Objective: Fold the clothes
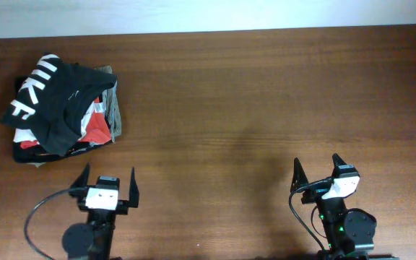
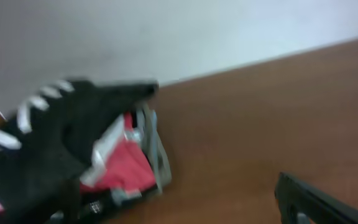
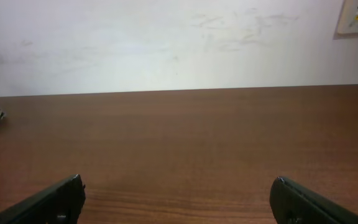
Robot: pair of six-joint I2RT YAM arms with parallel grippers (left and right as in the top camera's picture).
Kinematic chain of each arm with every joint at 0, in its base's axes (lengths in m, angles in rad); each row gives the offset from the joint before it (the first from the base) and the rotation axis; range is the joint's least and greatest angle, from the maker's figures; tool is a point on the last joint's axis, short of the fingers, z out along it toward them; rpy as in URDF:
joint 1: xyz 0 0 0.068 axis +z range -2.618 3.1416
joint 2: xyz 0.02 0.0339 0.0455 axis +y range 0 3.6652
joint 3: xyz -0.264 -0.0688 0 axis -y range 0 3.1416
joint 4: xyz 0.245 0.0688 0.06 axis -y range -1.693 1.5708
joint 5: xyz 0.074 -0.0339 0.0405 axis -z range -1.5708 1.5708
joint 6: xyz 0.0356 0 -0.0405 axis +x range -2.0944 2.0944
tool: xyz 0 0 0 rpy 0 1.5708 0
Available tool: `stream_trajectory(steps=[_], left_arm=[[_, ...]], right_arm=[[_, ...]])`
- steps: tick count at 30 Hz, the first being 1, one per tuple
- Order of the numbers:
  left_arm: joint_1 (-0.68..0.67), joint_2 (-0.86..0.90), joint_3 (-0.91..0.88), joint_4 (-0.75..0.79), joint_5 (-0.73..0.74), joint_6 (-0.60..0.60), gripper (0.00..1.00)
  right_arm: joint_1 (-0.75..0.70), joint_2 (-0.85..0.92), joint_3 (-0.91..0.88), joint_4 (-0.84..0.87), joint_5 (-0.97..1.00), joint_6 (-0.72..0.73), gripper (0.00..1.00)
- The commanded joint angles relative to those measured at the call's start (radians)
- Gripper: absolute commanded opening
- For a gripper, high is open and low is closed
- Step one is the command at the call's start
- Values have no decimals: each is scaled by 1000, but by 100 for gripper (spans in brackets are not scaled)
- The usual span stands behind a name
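Blurred T-shirt (image 2: 48, 146), cropped at left edge

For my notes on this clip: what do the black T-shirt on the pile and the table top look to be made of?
Black T-shirt: soft knit fabric, probably cotton jersey, with a matte finish. It slumps in loose folds over the pile of folded garments.
Table: brown wood or wood-look laminate, smooth with a faint sheen. Fine grain lines run along it, but the pictures cannot settle which of the two it is.

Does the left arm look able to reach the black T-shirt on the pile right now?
Probably yes. The black T-shirt lies crumpled on top of the folded garments, not far ahead of the left gripper and slightly to its left. The jaws stand open, and only bare table lies between them.
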Motion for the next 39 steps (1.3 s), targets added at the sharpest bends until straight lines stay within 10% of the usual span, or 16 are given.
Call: stream_trajectory(steps=[1,39], left_arm=[[-3,-10,-60,58,-26,12,99],[-3,-9,-82,109,-49,11,99]], right_arm=[[-5,-6,-6,-2,-5,11,99],[-5,-6,-6,-2,-5,11,99]])
